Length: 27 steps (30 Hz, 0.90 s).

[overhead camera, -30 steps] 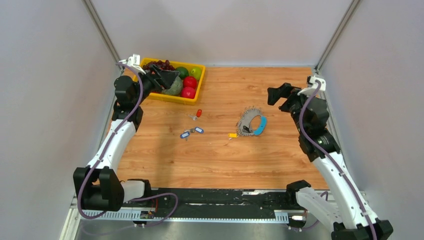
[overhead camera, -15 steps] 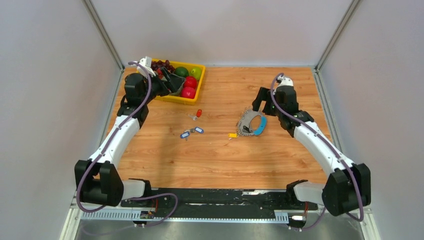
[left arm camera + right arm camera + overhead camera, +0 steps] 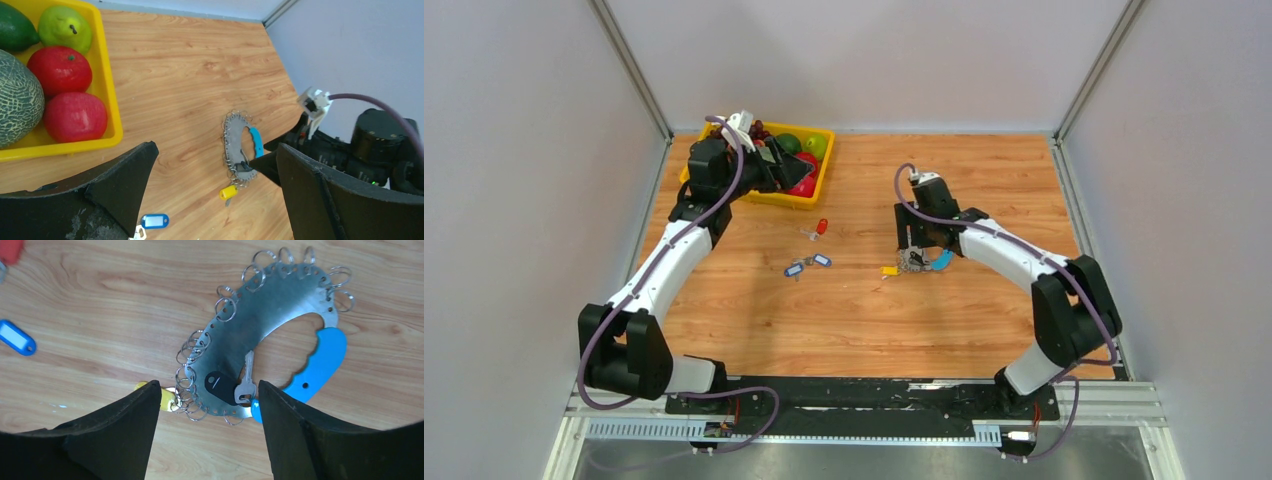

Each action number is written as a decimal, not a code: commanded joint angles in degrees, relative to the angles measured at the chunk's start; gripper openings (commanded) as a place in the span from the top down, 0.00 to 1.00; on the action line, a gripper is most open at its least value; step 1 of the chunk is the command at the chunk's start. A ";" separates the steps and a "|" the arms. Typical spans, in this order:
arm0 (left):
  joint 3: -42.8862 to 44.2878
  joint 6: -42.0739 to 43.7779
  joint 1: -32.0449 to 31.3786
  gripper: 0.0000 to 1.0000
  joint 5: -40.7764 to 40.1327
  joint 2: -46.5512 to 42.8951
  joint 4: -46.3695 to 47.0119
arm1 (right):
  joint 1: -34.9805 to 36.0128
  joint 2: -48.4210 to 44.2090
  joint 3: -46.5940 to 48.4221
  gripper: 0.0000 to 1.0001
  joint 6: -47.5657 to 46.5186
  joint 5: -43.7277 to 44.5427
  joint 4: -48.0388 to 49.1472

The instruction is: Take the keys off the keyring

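Observation:
The keyring (image 3: 280,305) is a flat grey metal crescent edged with small split rings, closed by a bright blue strap (image 3: 315,365). It lies flat on the wooden table (image 3: 984,180). One silver key (image 3: 246,380) with a black tag (image 3: 221,387) lies on it. A yellow tag (image 3: 165,399) hangs at its lower edge. My right gripper (image 3: 206,387) is open just above the keyring (image 3: 914,262), straddling its lower end without holding it. My left gripper (image 3: 794,172) is open and empty over the yellow tray, far from the keyring (image 3: 235,145).
A yellow tray (image 3: 769,195) of fruit stands at the back left. Loose blue-tagged keys (image 3: 807,265) and a red-tagged key (image 3: 821,227) lie left of the keyring. Grey walls close in both sides and the back.
My right arm has swung left and down from the back right until its open gripper is over the keyring. My left gripper has shifted right over the fruit tray.

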 commanded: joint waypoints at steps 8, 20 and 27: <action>2.23 1.90 -0.07 0.00 1.44 -0.01 -0.53 | 4.47 12.74 7.85 0.33 -3.02 12.41 -10.02; 2.45 1.61 -0.08 0.00 1.69 0.06 -0.80 | 4.42 16.02 8.28 0.57 -2.35 17.52 -11.74; 2.48 0.89 -0.09 0.00 2.25 0.36 -0.49 | 4.42 12.53 8.16 0.42 -1.98 18.49 -11.66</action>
